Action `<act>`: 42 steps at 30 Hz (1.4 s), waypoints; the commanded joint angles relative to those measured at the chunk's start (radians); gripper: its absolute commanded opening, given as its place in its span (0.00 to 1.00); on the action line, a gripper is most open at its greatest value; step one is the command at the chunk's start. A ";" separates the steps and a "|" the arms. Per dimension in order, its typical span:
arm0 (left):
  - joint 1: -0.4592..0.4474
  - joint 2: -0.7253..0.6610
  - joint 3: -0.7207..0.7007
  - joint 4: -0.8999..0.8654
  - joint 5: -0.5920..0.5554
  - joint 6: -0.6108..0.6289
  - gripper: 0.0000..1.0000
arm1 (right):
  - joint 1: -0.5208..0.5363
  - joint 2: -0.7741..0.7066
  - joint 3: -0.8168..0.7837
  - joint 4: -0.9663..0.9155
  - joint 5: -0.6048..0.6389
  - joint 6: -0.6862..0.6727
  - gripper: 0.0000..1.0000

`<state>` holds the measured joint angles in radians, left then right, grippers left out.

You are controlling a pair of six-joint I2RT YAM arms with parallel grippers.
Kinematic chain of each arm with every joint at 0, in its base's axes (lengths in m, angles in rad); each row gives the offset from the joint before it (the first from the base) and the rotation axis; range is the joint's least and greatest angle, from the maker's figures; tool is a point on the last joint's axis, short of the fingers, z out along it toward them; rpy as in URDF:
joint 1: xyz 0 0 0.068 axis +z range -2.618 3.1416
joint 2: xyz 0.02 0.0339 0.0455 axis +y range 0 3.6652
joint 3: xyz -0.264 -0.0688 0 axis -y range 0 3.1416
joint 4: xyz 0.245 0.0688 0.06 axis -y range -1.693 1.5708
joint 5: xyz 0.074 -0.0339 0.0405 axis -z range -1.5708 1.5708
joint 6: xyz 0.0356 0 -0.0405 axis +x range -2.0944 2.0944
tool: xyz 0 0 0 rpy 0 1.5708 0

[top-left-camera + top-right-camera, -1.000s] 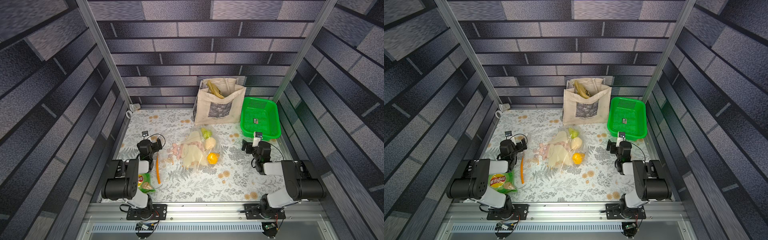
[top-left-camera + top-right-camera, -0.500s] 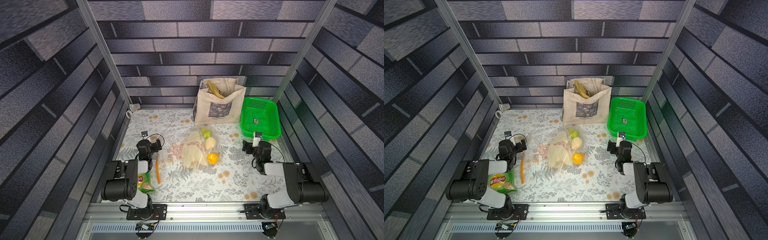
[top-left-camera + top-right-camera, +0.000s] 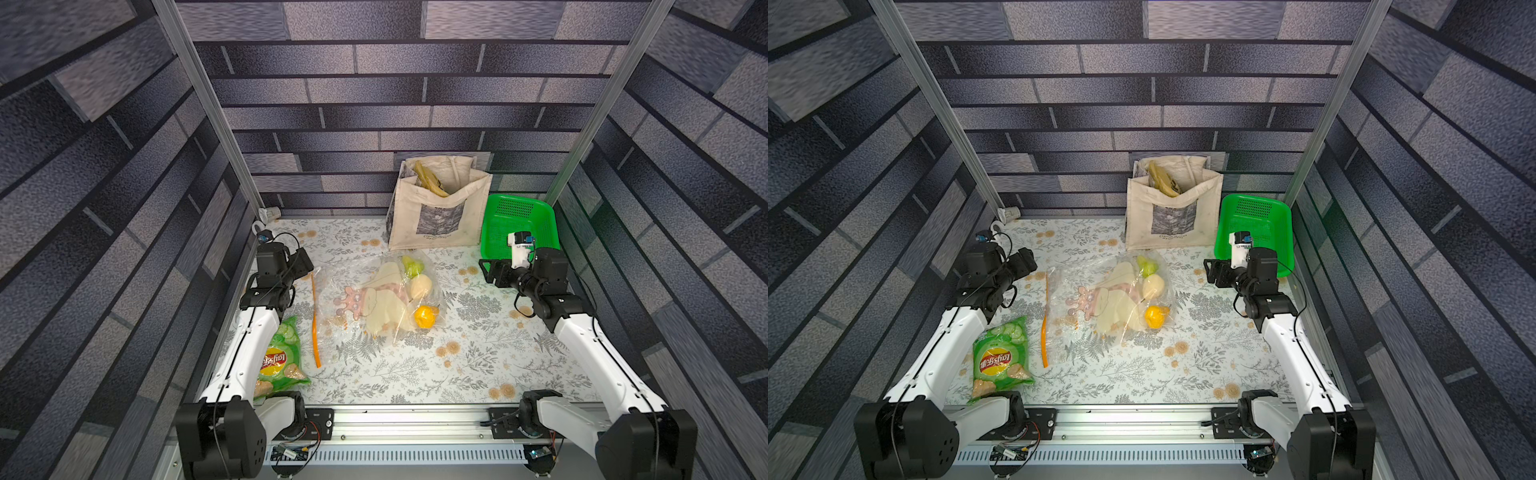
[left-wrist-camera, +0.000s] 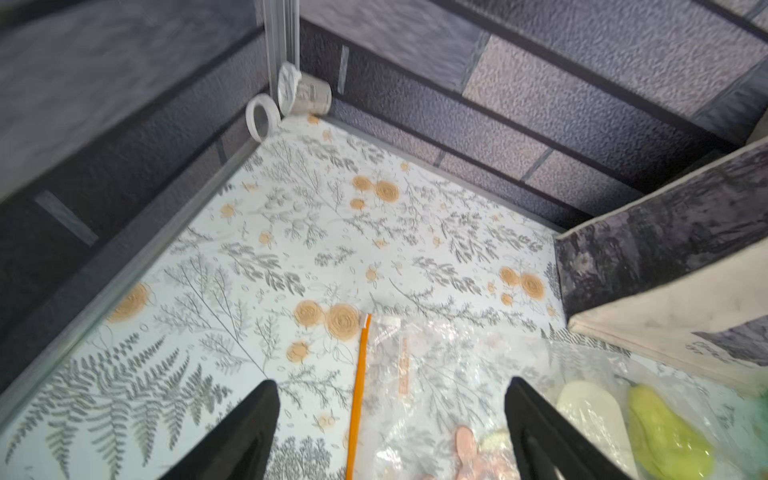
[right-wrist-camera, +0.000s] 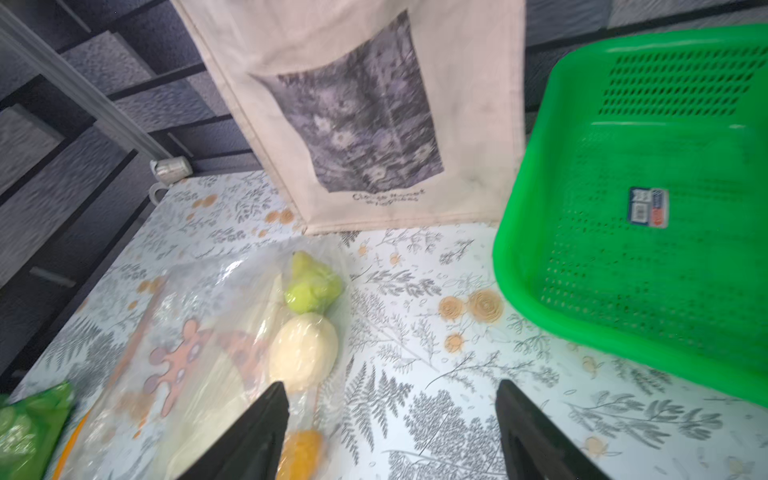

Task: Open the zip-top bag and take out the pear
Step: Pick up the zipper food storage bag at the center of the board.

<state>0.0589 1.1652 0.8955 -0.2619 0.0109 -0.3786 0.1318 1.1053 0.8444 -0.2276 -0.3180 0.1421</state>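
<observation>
Flowery table [image 3: 415, 365], dark brick walls [image 3: 374, 124]. Lying mid-table: zip-top bag [image 3: 353, 328], green pear [image 5: 311, 286] inside at its far end. Wide open and holding nothing: left gripper [image 4: 390, 382] near the orange zip strip [image 4: 358, 374], right gripper [image 5: 390, 383] near the bag.

left pincer [image 4: 391, 382] spread, right pincer [image 5: 390, 383] spread

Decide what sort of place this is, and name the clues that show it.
Probably a staged robot test cell, not a real room: a left arm and right arm mounted at an aluminium rail, brick-print wall panels, and a flowered tablecloth laid with props such as the zip-top bag.
</observation>
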 commanded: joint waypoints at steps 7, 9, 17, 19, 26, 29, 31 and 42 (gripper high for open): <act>0.057 0.103 0.043 -0.376 0.259 -0.068 0.73 | 0.130 0.121 0.069 -0.172 -0.406 -0.008 0.74; 0.062 0.124 0.049 -0.415 0.265 -0.063 0.72 | 0.159 0.146 0.088 -0.193 -0.403 -0.034 0.73; 0.051 0.242 0.068 -0.469 0.286 -0.040 0.60 | 0.239 0.265 0.186 -0.190 -0.375 -0.018 0.66; 0.043 0.252 0.069 -0.472 0.265 -0.040 0.59 | 0.247 0.302 0.212 -0.190 -0.338 0.020 0.65; 0.018 0.341 0.093 -0.501 0.215 -0.019 0.60 | 0.288 0.387 0.291 -0.099 -0.299 0.168 0.66; 0.007 0.376 0.101 -0.497 0.215 -0.014 0.58 | 0.308 0.411 0.314 -0.095 -0.280 0.188 0.66; 0.005 0.398 0.102 -0.491 0.228 -0.010 0.56 | 0.320 0.422 0.328 -0.094 -0.279 0.193 0.66; -0.003 0.472 0.104 -0.498 0.169 -0.005 0.55 | 0.374 0.477 0.394 -0.107 -0.337 0.184 0.65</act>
<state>0.0650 1.6230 0.9710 -0.7265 0.2142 -0.4133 0.4961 1.5623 1.2095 -0.3332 -0.6373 0.3191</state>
